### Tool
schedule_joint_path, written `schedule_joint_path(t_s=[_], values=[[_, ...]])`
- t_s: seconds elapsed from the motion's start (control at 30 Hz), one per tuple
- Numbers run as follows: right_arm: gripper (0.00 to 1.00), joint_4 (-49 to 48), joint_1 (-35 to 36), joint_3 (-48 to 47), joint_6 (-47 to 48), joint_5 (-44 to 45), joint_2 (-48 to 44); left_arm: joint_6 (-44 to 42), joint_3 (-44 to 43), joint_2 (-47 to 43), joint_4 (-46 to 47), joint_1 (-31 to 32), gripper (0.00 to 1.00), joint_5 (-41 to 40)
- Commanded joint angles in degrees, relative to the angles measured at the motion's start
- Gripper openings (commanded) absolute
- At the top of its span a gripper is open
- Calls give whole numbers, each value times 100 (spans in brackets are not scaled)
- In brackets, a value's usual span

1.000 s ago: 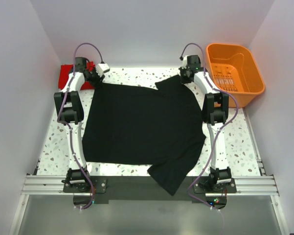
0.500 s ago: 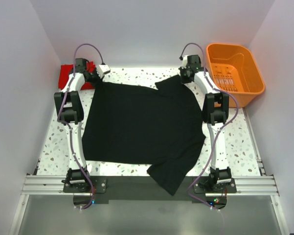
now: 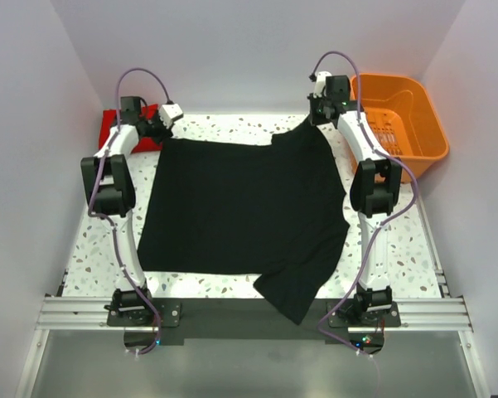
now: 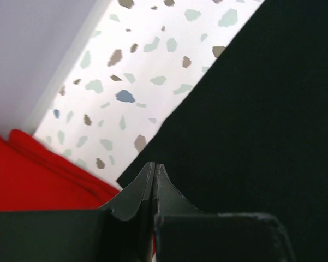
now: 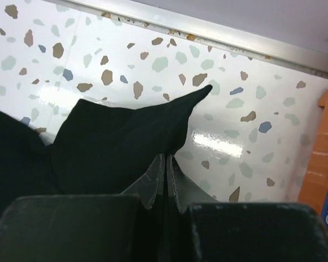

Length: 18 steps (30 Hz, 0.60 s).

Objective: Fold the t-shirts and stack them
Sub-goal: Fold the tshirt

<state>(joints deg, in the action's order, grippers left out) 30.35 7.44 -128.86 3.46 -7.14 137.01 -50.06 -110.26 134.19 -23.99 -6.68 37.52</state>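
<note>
The black t-shirt (image 3: 240, 207) lies spread flat on the speckled table (image 3: 83, 257), with one sleeve hanging over the near edge. My left gripper (image 3: 162, 131) is shut above its far left corner; the left wrist view shows the closed jaws (image 4: 154, 166) over the black cloth (image 4: 251, 109). My right gripper (image 3: 313, 123) is shut on the far right sleeve and holds it raised. In the right wrist view (image 5: 168, 157) the cloth (image 5: 120, 142) peaks up from the table. The red t-shirt (image 3: 112, 124) lies folded at the far left corner, beside my left gripper (image 4: 33, 174).
An orange plastic basket (image 3: 385, 77) stands at the far right, just right of my right arm; its edge shows in the right wrist view (image 5: 319, 153). Walls close in the table on the left, back and right. A metal rail (image 3: 249, 311) runs along the near edge.
Both grippers have risen. The right one has lifted the far right sleeve, so that corner now stands as a peak. The shirt has shifted slightly.
</note>
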Motion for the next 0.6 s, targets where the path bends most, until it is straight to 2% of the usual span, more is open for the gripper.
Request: schedule_joint_path(t_s=[0.0, 0.07, 0.13, 0.2, 0.4, 0.57], values=[[0, -266, -59, 62, 111, -104, -447, 102, 119, -438, 667, -80, 0, 28], [0, -266, -59, 97, 128, -121, -456, 163, -257, -263, 380, -71, 0, -121], [0, -240, -67, 115, 137, -139, -421, 356, -960, 150, -42, -62, 18, -148], [0, -240, -59, 141, 146, -130, -395, 488, -1339, 457, -159, -62, 30, -174], [0, -170, -50, -25, 172, -156, -210, 620, -1244, 730, 149, -53, 35, -447], [0, -126, -50, -157, 260, -157, -104, 577, -1349, 968, -18, -70, 39, -552]])
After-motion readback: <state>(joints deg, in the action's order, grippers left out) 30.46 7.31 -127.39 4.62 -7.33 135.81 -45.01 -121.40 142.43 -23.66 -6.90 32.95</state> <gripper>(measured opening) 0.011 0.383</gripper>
